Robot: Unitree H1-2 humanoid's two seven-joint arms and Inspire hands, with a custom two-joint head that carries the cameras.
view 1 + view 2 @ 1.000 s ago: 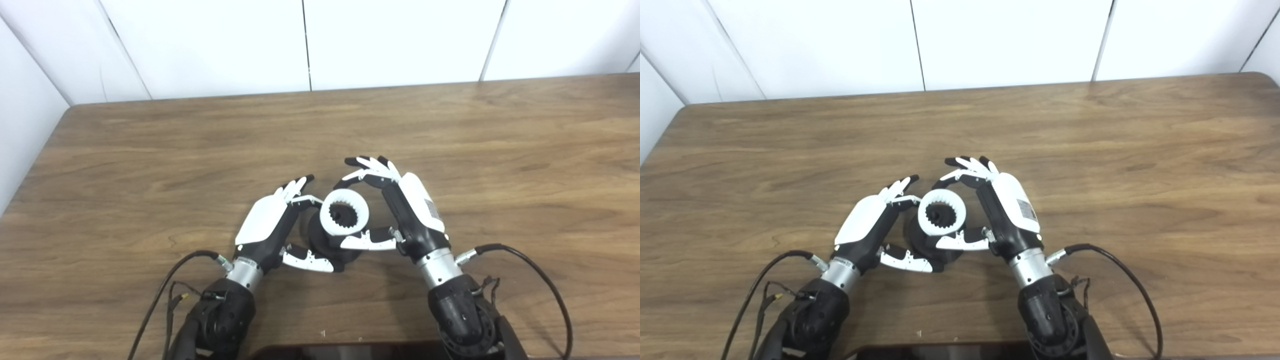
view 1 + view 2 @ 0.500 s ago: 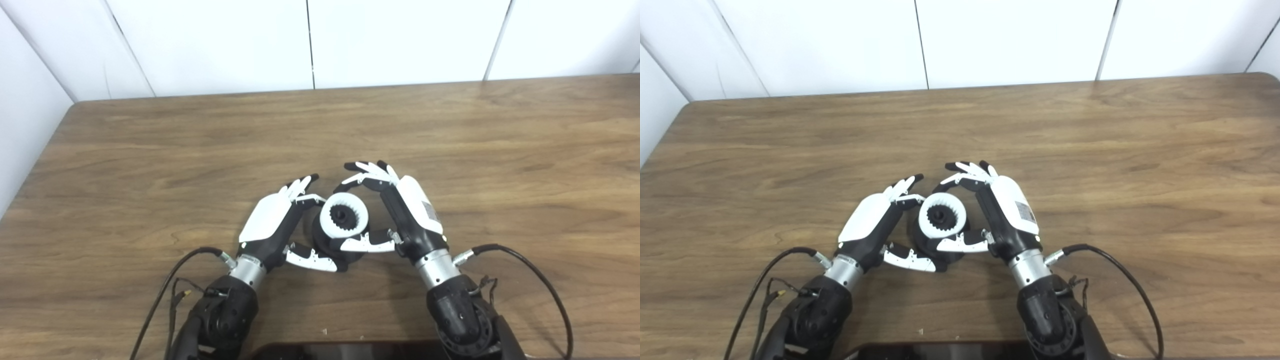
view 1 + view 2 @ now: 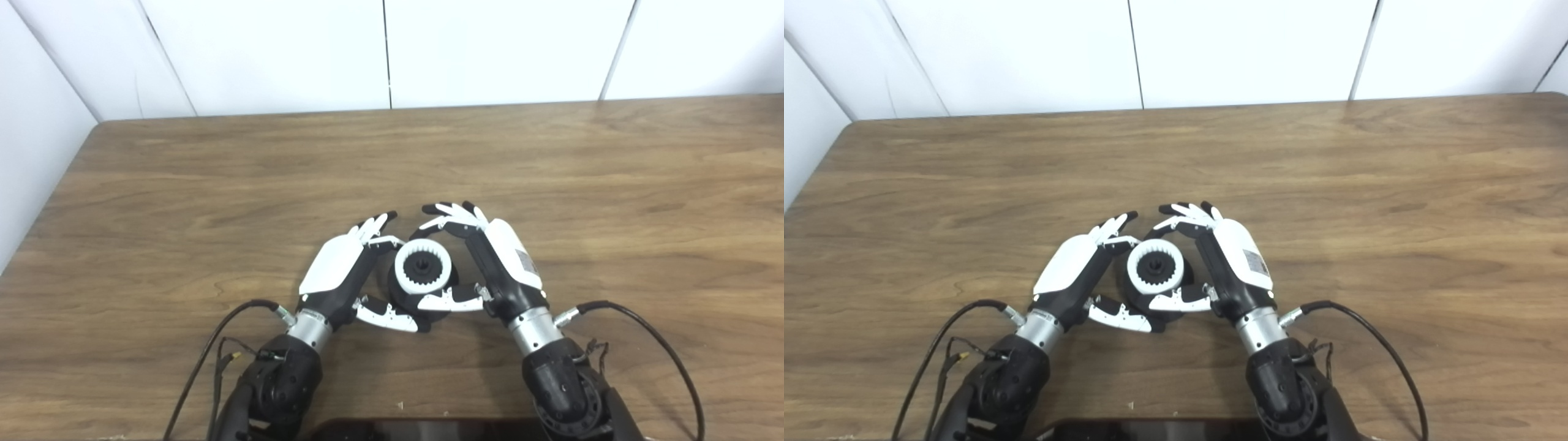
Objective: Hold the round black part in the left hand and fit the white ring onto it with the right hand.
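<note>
The round black part (image 3: 405, 300) rests on the wooden table (image 3: 184, 202), mostly covered from above by the white ring. My left hand (image 3: 343, 269) is shut on it, thumb under its near side and fingers curled along its left. The white ring (image 3: 422, 270), toothed inside, sits level over the black part's centre hub, which shows through its hole. My right hand (image 3: 490, 257) is shut on the ring, thumb at its near edge and fingers arched round its far side. In the right eye view the ring (image 3: 1155, 269) lies between the left hand (image 3: 1077, 269) and right hand (image 3: 1228, 260).
A dark flat object (image 3: 429, 429) lies at the table's near edge. Black cables (image 3: 649, 331) trail from both wrists. White wall panels (image 3: 386, 55) stand behind the table's far edge, and its left edge (image 3: 49, 208) is in view.
The right hand has lowered the white ring from a tilted pose above the black part to level on it. The camera has shifted slightly, moving the scene rightwards.
</note>
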